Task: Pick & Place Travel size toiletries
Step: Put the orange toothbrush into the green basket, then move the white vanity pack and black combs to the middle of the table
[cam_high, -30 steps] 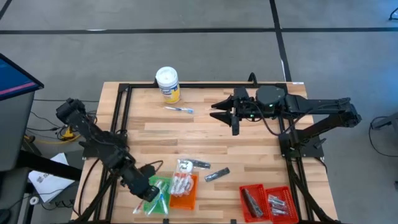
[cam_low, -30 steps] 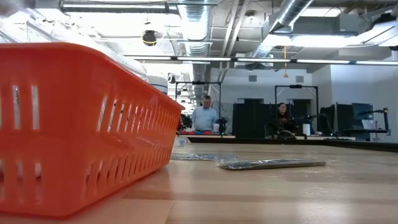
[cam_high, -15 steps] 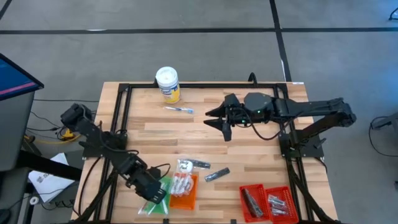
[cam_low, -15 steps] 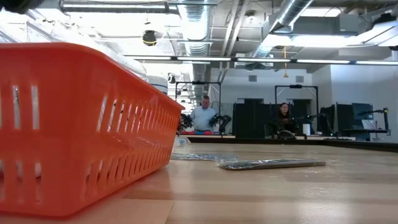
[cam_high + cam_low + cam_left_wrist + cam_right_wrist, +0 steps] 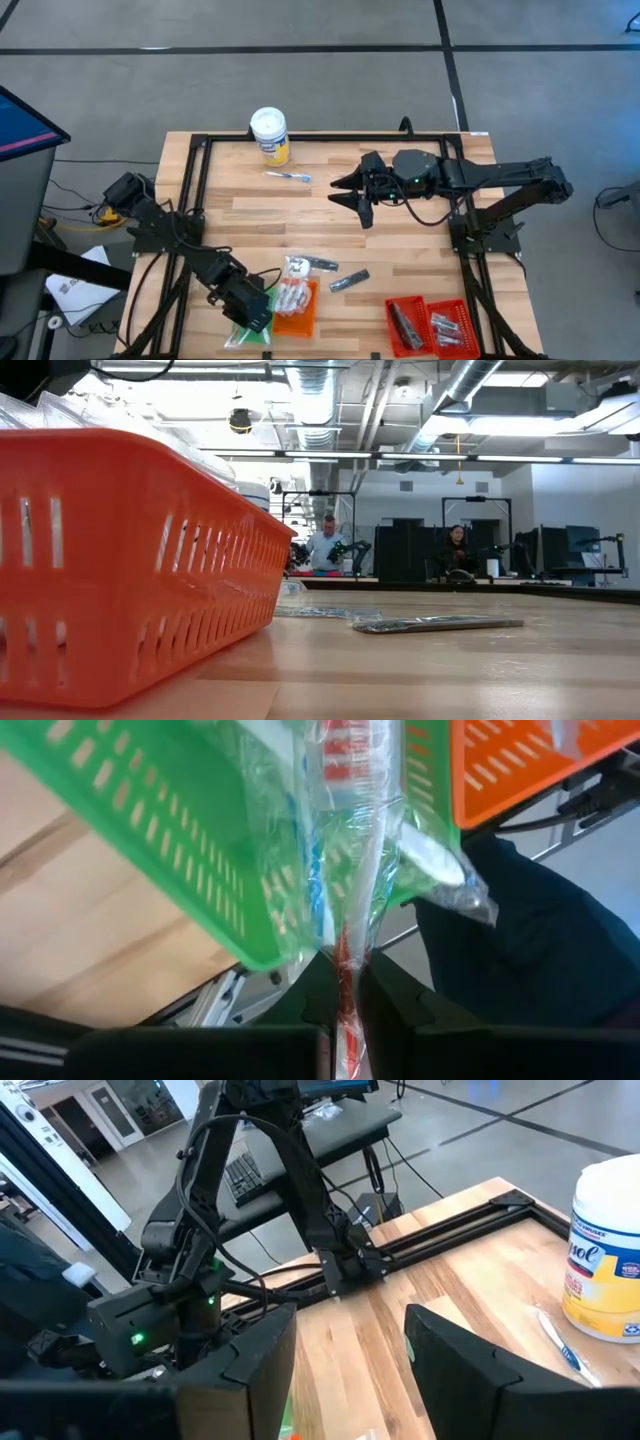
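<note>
I've got the left gripper (image 5: 250, 308) clamped on a wrapped stick (image 5: 350, 935) over the green tray (image 5: 258, 297) at the table's near edge, right gripper (image 5: 352, 192) fingers apart mid-table; trays part-filled, a tube (image 5: 349, 280), packet (image 5: 297, 266) and far stick (image 5: 287, 176) still loose.

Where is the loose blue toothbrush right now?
In the high view, the blue toothbrush lies alone on the table's far left part, just in front of the white-lidded tub and left of the right gripper.
</note>
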You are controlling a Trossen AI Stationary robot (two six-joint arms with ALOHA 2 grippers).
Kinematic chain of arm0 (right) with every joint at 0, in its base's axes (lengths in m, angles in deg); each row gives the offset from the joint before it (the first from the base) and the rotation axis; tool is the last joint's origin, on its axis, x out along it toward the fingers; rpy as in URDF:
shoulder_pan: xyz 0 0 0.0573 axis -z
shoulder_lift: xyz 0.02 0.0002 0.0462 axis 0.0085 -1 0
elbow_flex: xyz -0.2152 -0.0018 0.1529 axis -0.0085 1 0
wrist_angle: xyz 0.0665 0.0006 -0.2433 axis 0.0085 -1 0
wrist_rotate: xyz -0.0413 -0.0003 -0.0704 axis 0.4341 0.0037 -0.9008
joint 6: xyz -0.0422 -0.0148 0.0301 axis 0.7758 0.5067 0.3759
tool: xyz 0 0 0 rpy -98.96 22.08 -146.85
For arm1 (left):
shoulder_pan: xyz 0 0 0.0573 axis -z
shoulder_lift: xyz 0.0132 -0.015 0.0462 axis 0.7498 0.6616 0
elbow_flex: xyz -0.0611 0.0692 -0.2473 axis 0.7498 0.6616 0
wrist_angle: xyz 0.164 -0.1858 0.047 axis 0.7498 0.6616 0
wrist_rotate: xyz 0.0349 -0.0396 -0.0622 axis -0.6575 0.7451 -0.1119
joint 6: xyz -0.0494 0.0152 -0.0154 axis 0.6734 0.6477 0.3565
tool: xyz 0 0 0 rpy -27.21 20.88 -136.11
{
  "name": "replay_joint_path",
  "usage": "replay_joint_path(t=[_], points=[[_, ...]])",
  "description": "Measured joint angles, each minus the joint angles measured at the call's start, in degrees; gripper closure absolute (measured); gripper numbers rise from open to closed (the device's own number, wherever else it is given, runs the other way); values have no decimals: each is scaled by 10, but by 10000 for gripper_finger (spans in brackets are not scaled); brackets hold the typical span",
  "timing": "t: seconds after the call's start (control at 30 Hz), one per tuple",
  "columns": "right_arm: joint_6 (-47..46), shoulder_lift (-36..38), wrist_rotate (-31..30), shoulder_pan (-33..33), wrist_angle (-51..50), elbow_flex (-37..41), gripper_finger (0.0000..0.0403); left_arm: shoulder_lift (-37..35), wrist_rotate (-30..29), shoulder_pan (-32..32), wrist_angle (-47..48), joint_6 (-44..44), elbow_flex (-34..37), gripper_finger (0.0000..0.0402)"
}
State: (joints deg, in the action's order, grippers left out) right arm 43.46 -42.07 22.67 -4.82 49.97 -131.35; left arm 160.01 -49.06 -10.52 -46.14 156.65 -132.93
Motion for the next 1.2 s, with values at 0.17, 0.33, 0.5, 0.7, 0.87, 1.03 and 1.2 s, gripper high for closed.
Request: replay_joint_path(t=[0.17, 0.33, 0.5, 0.7, 0.87, 1.03, 1.2], points=[[4, 0, 0, 0, -3, 0, 218, 12, 0, -15, -7, -15, 0, 387], [5, 0, 0, 0, -4, 0, 221, 21, -1, -22, -7, -29, 1, 372], [5, 0, 0, 0, -4, 0, 222, 18, 5, -21, 3, -29, 13, 326], [5, 0, 0, 0, -4, 0, 218, 18, 14, -20, 1, -30, 18, 277], [5, 0, 0, 1, -4, 0, 219, 4, 14, -20, 0, -31, 18, 253], [5, 0, 0, 2, -4, 0, 223, -42, -9, -20, 3, -29, 18, 253], [5, 0, 0, 2, -4, 0, 220, -114, -89, -20, 4, -23, 29, 263]])
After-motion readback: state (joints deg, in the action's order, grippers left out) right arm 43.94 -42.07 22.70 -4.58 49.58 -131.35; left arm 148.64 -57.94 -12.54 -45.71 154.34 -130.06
